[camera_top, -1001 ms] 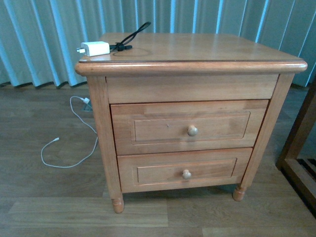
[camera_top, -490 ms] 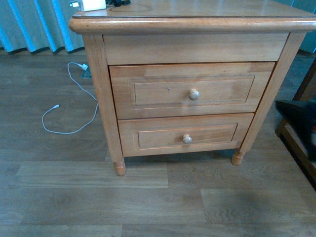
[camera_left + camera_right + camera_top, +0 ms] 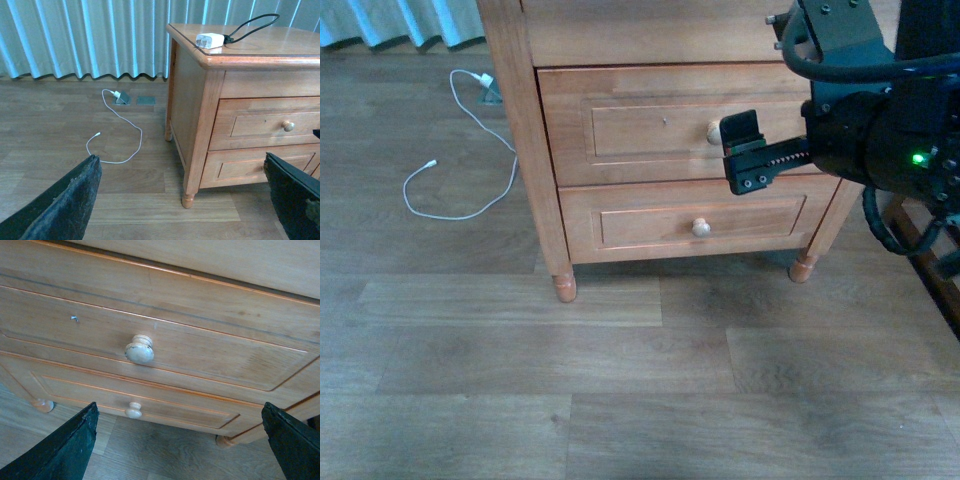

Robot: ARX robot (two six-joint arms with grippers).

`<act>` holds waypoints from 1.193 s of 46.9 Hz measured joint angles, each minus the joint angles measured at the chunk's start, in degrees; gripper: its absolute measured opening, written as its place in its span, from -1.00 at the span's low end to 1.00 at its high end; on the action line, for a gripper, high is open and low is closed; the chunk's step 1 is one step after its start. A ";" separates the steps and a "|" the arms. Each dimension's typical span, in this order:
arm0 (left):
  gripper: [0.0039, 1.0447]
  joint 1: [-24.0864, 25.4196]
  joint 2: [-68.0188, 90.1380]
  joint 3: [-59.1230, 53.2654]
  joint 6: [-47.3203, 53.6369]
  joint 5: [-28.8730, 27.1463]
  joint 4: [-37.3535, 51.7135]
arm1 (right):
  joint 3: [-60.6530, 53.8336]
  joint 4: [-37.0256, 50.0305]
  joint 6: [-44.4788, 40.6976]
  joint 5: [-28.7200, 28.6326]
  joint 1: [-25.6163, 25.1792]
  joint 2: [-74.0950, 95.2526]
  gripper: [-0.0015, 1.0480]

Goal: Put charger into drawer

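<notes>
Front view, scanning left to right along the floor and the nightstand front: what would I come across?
white cable → nightstand's left front leg → lower drawer's knob → right gripper

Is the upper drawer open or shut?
Shut: the drawer front sits flush in the cabinet; the open right hand is before its knob, not gripping it.

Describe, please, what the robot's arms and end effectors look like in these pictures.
The right arm is black and bulky, with rounded housings, a thick black cable looping over it and a small green light. The right end effector is black with a toothed rail and small screws. The left end effector shows only dark, rough-textured wedge-shaped fingers.
</notes>
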 joint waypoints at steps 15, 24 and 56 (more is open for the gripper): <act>0.89 0.00 0.00 0.02 0.00 0.00 0.00 | 8.96 -1.60 2.25 2.03 2.75 8.52 0.84; 0.89 0.00 0.00 0.00 0.00 0.00 0.00 | 12.70 -2.34 2.75 2.49 4.33 10.78 0.84; 0.89 0.00 0.00 0.00 0.00 0.00 0.00 | 20.50 -2.95 3.13 4.50 3.39 16.44 0.84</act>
